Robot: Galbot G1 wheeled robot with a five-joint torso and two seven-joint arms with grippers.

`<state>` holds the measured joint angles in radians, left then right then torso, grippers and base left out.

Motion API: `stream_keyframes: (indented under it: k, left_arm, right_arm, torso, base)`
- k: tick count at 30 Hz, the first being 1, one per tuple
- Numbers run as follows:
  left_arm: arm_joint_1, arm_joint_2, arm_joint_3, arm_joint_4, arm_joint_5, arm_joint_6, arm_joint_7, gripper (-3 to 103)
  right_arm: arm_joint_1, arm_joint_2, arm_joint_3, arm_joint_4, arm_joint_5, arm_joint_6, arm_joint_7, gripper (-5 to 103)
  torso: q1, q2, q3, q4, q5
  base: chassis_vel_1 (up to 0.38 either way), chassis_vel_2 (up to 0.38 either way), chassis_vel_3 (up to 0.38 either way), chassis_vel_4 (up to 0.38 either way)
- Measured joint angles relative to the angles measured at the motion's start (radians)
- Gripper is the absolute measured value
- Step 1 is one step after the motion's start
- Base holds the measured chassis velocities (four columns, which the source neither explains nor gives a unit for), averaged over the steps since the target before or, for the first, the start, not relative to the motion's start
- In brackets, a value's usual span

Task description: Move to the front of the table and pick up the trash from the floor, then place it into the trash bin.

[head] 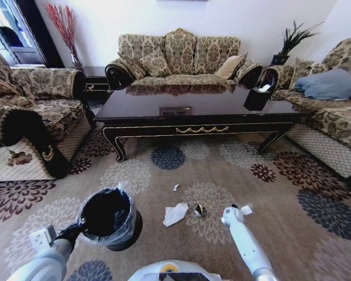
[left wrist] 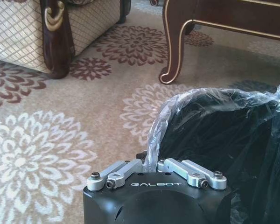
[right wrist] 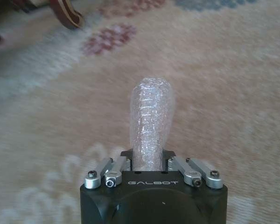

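Carpet (head: 181,170): beige ground, large floral medallions in white, navy and maroon.
Table (head: 140,104): dark glossy brown, gold scroll trim along the apron.
Sofas (head: 181,55): tan and brown damask, dark wood trim.
Trash bin (head: 108,218): black, translucent clear liner.
Tissue (head: 174,214): white.
Wrapper (head: 199,210): shiny silver.
Bottle (right wrist: 150,122): clear, ribbed.
Cushion (head: 329,84): plain grey-blue.
Grippers' housings: black with silver linkages.

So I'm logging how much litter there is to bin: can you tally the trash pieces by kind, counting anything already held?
Crumpled white tissue: 1, on the carpet
Shiny crumpled wrapper: 1, on the carpet
Tiny white scrap: 1, on the carpet
Clear plastic bottle: 1, held in the right end effector
Total: 4
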<state>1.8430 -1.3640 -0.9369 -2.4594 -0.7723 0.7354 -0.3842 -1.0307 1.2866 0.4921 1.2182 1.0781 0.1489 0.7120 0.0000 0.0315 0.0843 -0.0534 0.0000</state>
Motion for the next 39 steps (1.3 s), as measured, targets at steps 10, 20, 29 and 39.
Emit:
stream_keyframes:
  k: [10, 20, 29, 39]
  left_arm:
    - [-0.014, -0.009, 0.056, 0.019, 0.005, 0.0, 0.001, 4]
    - [-0.016, 0.013, 0.091, 0.047, 0.019, 0.0, 0.011, 4]
    - [-0.01, 0.049, 0.09, 0.064, 0.015, -0.001, 0.038, 4]
    - [-0.052, 0.073, 0.096, 0.09, -0.045, -0.004, 0.044, 4]
  right_arm:
    - [-0.141, -0.022, -0.012, 0.379, -0.04, 0.074, -0.02, 22]
    - [-0.227, -0.052, -0.156, 0.659, -0.063, 0.102, -0.056, 22]
    - [-0.21, -0.171, -0.4, 0.72, -0.138, 0.238, -0.364, 22]
    - [-0.09, -0.234, -0.645, 0.696, -0.178, 0.34, -0.576, 22]
  torso:
    - [0.0, 0.0, 0.0, 0.0002, -0.0003]
    - [0.0, 0.0, 0.0, -0.0001, -0.0002]
    - [0.0, 0.0, 0.0, 0.0, -0.0002]
    - [0.0, 0.0, 0.0, -0.0001, -0.0001]
  base:
    - [0.0, 0.0, 0.0, 0.0]
    - [0.0, 0.0, 0.0, 0.0]
    - [0.0, 0.0, 0.0, 0.0]
    - [0.0, 0.0, 0.0, 0.0]
